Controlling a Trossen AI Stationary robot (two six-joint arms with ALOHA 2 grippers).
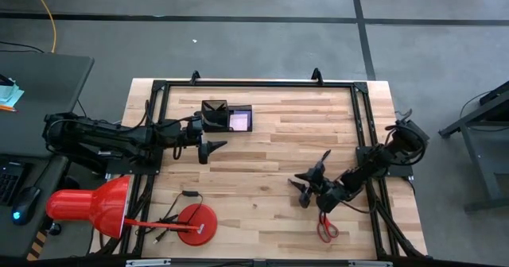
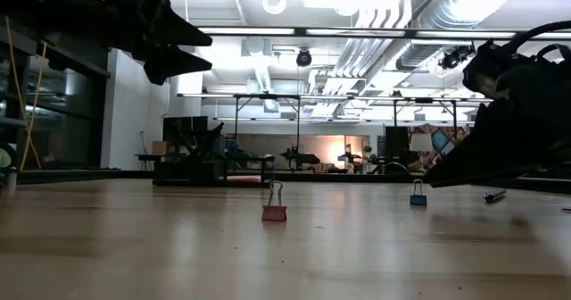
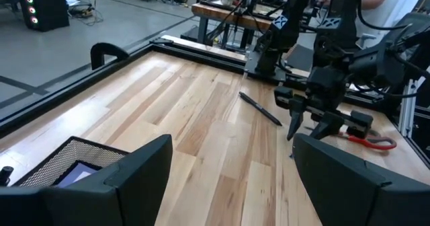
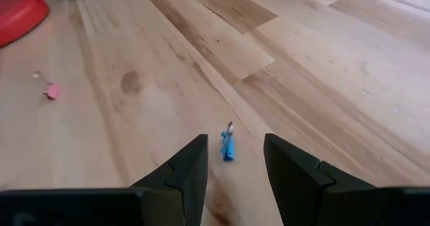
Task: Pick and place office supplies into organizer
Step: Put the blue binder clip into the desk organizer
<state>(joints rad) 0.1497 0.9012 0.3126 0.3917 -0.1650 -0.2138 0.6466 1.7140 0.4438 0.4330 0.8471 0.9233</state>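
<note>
Two dark pincers, both with fingers apart, empty. We see the right pincer (image 4: 232, 160) low over the pale wood-plank bench (image 1: 270, 152), straddling a tiny blue binder clip (image 4: 228, 145); a pink clip (image 4: 52, 90) lies farther off. Left pincer (image 1: 208, 148) hovers just beside the black mesh organizer (image 1: 227, 117), a purple square pad inside. Red-handled scissors (image 1: 327, 228) lie near the right arm; slim black pen (image 3: 261, 108) mid-bench.

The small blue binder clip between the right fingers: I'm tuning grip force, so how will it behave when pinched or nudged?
The small blue binder clip looks tiny beside the right gripper, so it is probably very light. It stands upright with its wire handle up on the smooth wooden table, so a nudge would likely tip or slide it. Its narrow body may slip out of open fingers.
</note>
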